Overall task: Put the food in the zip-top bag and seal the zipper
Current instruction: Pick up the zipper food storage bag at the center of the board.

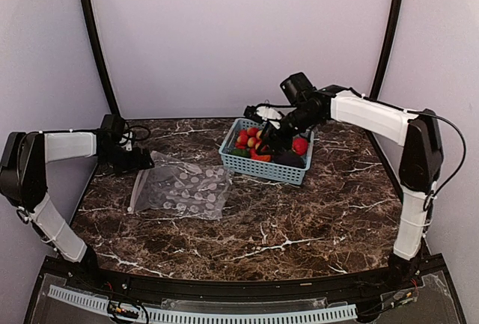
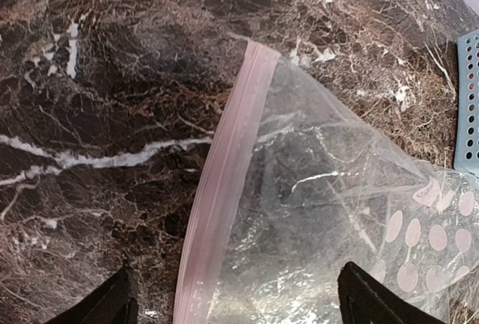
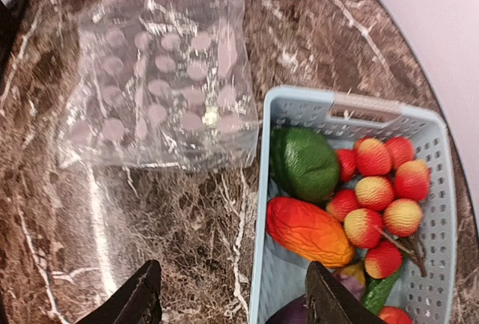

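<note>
Mango [image 3: 308, 232] in basket [image 3: 352, 103] | just beyond right gripper [image 3: 236, 305] | jaws spread, empty

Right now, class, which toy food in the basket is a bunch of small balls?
The red-yellow cluster, several little balls bunched together. The green pepper and orange mango beside it are each one solid piece.

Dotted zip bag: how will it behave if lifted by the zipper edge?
Probably floppy: the zip-top bag lies wrinkled and flat, so it would likely sag. Thin glossy film suggests light, slippery. The zipper strip looks thicker, likely the firmest grip spot.
</note>
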Available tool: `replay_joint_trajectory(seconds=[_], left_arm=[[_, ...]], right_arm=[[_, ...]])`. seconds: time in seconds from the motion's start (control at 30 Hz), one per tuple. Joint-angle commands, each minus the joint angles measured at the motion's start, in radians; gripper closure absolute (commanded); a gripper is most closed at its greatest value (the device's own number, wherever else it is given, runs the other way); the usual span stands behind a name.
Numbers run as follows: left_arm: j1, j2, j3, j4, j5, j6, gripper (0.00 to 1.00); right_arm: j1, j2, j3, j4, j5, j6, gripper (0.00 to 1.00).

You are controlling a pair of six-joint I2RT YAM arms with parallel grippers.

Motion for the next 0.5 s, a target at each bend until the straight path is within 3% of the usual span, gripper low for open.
replay_joint_trajectory(seconds=[0.0,0.23,0.47], left_arm=[[0.005,0.004,0.022,-0.037,0.036,0.016,0.1],[0.012,0.048,0.013,-0.022,0.032,0.047,0.16],[0.017,0.107,0.066,-0.035,0.132,0.036,0.32]], right_arm=[[-0.054,-0.131,0.01,-0.054,-0.12,0.049,0.35],[-0.094,-0.309,-0.161,-0.026,-0.139,0.078,0.34],[-0.117,-0.406,-0.2,-0.057,-0.097,0.07,0.34]])
